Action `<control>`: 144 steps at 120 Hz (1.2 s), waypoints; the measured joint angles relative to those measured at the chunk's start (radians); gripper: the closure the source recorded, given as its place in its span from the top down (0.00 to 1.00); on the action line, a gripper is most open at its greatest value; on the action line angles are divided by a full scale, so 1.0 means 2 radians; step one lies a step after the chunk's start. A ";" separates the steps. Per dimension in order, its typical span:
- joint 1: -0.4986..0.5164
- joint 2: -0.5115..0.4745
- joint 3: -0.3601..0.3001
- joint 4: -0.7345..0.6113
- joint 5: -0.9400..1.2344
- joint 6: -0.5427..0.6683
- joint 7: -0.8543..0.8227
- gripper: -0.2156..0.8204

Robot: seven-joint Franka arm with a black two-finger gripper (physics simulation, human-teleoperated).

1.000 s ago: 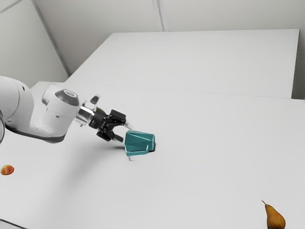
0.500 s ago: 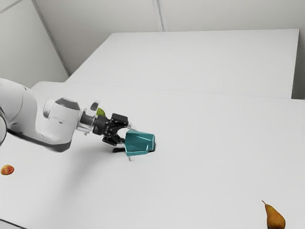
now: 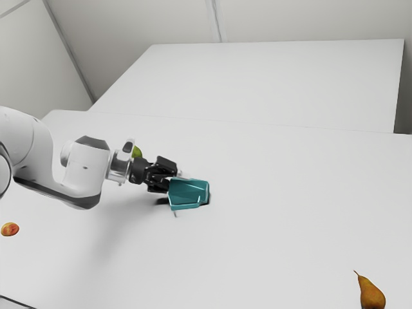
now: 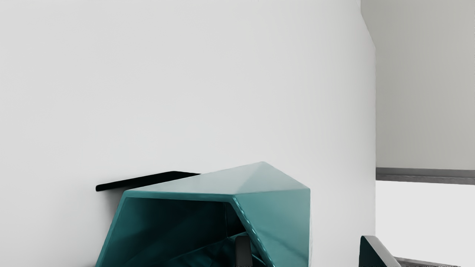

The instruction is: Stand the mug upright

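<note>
Teal and faceted, the mug (image 3: 188, 193) lay on its side on the white table (image 3: 277, 225), mouth toward the gripper (image 3: 174, 179). The gripper stood partly closed, one finger (image 4: 243, 252) within the mouth, the other outside, gripping nothing. Beyond the wrist sat what was probably a green fruit (image 3: 136, 152); a peach (image 3: 9, 229) lay at the exterior view's left, a pear (image 3: 371, 295) near its right.
</note>
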 joint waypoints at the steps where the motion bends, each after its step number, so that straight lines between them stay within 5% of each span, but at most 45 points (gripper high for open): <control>1: 0.000 0.000 0.000 0.000 0.000 0.000 0.001 0.41; 23: -0.001 -0.001 0.000 0.000 -0.003 -0.001 0.018 0.17; 51: -0.004 -0.009 -0.001 0.000 -0.003 -0.003 0.031 0.08; 91: -0.019 -0.064 0.000 0.001 0.027 -0.001 0.034 0.05; 144: -0.014 -0.131 -0.008 0.052 0.384 -0.018 -0.080 0.05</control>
